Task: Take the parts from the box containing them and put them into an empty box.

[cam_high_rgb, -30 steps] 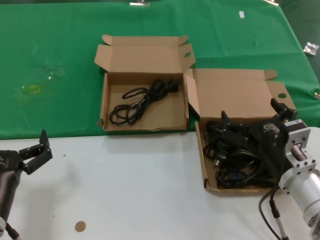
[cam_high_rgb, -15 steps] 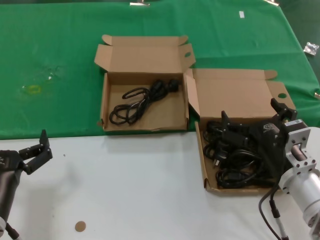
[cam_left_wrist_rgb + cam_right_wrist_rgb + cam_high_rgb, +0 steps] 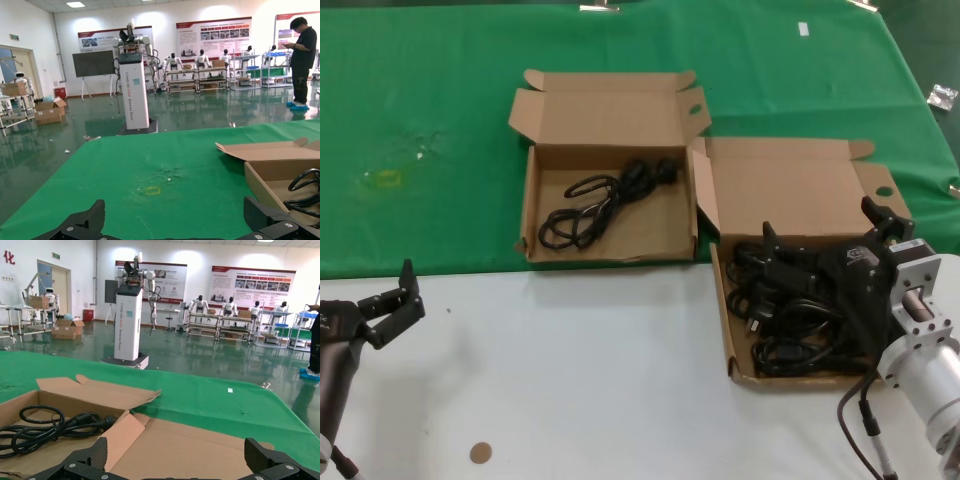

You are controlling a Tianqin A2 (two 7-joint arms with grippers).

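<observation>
A pile of black power cords (image 3: 782,318) fills the brown box (image 3: 730,335) at the right. My right gripper (image 3: 823,226) hovers over that pile, open, with nothing between its fingers; the right wrist view looks past its gripper (image 3: 177,452) onto that box's raised lid (image 3: 200,440). The other brown box (image 3: 532,215) stands to the left on the green cloth and holds one looped cord (image 3: 602,200), which also shows as the cord (image 3: 45,427) in the right wrist view. My left gripper (image 3: 388,295) rests open at the near left over the white table, and as the gripper (image 3: 175,215) it faces green cloth.
Both lids stand open toward the far side. A yellow mark (image 3: 382,178) lies on the green cloth at the left. A small brown disc (image 3: 480,453) sits on the white table near me. A small clear bag (image 3: 942,96) lies at the far right edge.
</observation>
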